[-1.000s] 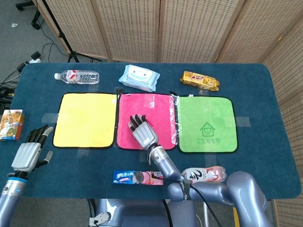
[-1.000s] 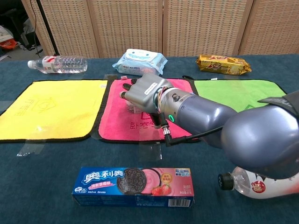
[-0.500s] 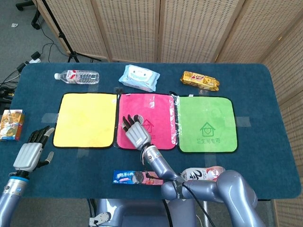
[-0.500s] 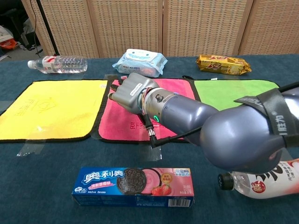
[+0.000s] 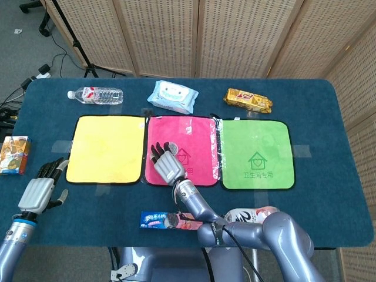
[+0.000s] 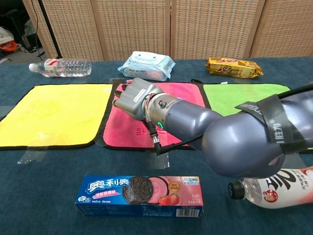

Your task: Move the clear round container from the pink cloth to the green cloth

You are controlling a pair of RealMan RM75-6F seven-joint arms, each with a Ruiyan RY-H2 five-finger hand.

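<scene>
Your right robot hand (image 5: 166, 163) sits over the pink cloth (image 5: 197, 135), back of the hand up, fingers stretched toward the far left part of it. The clear round container (image 5: 173, 145) shows in the head view just right of the fingers, on the pink cloth, upper-middle area. I cannot tell whether the fingers touch it; in the chest view the right robot hand (image 6: 133, 94) hides it completely. Nothing looks gripped, fingers apart.

Your left robot hand (image 5: 40, 188) is at the near left of the tabletop (image 5: 329, 111), fingers spread, holding nothing, just left of the yellow cloth (image 5: 106, 148).

The green cloth (image 5: 256, 154) lies right of the pink one, edges nearly touching, bare.

Along the far side of the tabletop:
- water bottle (image 5: 95, 94), lying on its side
- wet wipes pack (image 5: 172, 96)
- gold snack bag (image 5: 249, 100)

Near edge:
- Oreo box (image 6: 140, 196), flat
- white-and-red drink bottle (image 6: 274, 187) on its side, partly under the right arm

A small colourful box (image 5: 14, 155) rests at the left edge of the tabletop.
</scene>
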